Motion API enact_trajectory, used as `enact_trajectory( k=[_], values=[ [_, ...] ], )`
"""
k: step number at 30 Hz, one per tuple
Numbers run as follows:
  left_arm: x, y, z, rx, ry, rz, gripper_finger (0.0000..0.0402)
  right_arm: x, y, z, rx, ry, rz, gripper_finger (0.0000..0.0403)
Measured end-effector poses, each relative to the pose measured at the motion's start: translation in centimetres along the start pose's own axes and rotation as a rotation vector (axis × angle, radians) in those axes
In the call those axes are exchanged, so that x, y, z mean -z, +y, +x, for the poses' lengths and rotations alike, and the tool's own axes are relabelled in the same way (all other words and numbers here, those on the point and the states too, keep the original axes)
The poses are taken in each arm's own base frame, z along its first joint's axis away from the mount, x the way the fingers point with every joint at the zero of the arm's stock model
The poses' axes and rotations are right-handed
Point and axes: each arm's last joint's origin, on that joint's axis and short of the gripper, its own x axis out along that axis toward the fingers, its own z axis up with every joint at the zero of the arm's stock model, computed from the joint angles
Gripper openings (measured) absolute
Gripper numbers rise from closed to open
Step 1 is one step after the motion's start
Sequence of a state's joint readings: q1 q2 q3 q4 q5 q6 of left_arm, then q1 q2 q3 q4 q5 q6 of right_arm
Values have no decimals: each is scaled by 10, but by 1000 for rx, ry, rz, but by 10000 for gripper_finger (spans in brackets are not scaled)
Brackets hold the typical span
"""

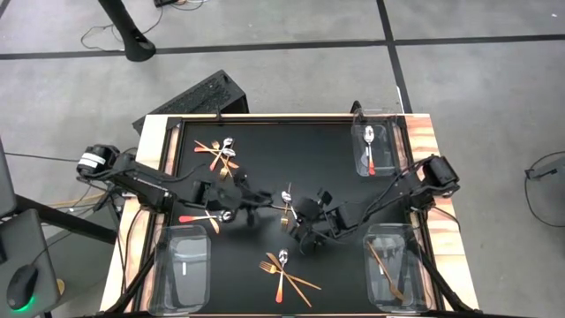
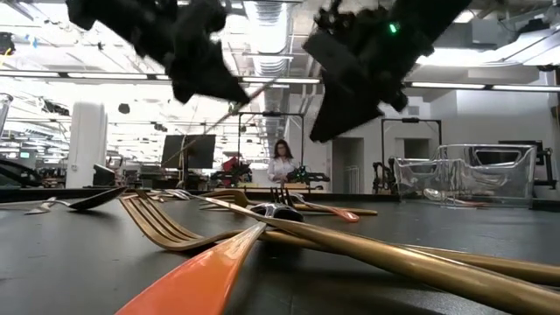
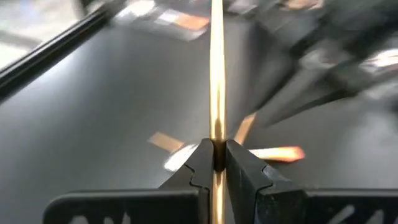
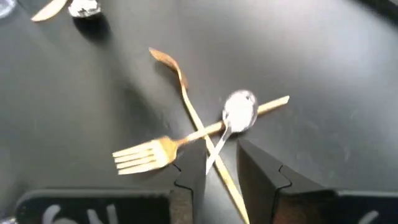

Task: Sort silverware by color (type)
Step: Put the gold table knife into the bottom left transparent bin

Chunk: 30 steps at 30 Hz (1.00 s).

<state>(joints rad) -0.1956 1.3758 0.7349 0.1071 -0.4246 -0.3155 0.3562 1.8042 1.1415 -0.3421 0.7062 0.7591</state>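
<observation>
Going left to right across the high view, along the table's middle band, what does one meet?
Left arm → red-handled piece lying on the mat → left gripper, shut on a gold piece → right gripper → right arm.

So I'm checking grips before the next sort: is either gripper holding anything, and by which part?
The left gripper pinches a gold utensil by its thin shaft. The right gripper holds nothing.
</observation>
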Motion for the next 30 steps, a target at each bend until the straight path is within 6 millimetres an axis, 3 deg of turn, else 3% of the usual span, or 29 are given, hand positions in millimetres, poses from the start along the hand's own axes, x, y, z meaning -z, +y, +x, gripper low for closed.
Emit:
enact_trajectory(
  k=[8, 14, 19, 25, 30],
  values=[
    [-8, -37, -10, 167, -197, 82, 11, 0, 12, -21, -90, -86, 82, 80],
    [9, -51, 12, 192, -206, 114, 11, -5, 10, -56, -114, -132, 75, 79],
    [18, -60, 28, 266, -242, 97, 12, 7, 2, -79, -73, -154, 79, 79],
    [26, -63, 36, 299, -251, 94, 12, 53, -18, -65, -115, -219, 240, 79],
    [35, -55, 31, 315, -324, 69, 12, 52, -18, -59, -278, -303, 297, 79]
  ],
)
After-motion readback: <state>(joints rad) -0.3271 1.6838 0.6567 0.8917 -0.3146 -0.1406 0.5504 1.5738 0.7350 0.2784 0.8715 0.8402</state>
